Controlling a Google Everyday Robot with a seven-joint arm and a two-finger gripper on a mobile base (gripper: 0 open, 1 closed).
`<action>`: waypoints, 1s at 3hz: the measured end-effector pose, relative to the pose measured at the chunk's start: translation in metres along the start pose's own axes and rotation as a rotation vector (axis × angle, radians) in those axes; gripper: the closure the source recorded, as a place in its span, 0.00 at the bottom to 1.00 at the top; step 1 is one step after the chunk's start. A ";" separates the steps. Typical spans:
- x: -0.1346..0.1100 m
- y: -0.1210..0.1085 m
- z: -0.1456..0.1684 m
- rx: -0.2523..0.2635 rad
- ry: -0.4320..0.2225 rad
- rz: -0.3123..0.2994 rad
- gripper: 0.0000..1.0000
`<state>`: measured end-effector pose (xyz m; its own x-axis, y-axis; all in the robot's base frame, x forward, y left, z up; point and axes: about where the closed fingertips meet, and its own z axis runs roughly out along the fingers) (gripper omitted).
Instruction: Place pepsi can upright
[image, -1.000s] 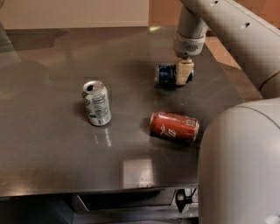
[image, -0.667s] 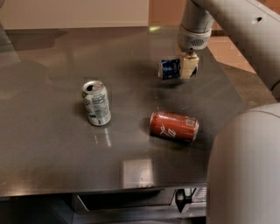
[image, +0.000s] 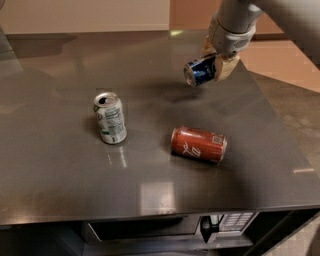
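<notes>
The pepsi can (image: 199, 71) is dark blue with a silver end. It lies sideways in the air above the far right part of the dark table (image: 60, 165), its silver end facing left. My gripper (image: 216, 61) is shut on the pepsi can, gripping its right half from above, with a tan finger (image: 225, 67) showing on the near side. The arm comes in from the top right corner.
A white and green can (image: 110, 117) stands upright on the left middle of the table. A red cola can (image: 198, 144) lies on its side right of centre. The table's right edge borders a tan floor (image: 285, 60).
My gripper has lifted the pepsi can off the table and carried it up and slightly right. The other two cans have not moved.
</notes>
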<state>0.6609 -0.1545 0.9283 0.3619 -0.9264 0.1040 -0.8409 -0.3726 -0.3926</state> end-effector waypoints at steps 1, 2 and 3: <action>-0.007 -0.001 -0.010 0.096 0.035 -0.196 1.00; -0.014 -0.001 -0.014 0.186 0.061 -0.363 1.00; -0.017 0.005 -0.019 0.286 0.122 -0.509 1.00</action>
<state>0.6431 -0.1418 0.9418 0.6279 -0.6412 0.4411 -0.4258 -0.7574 -0.4950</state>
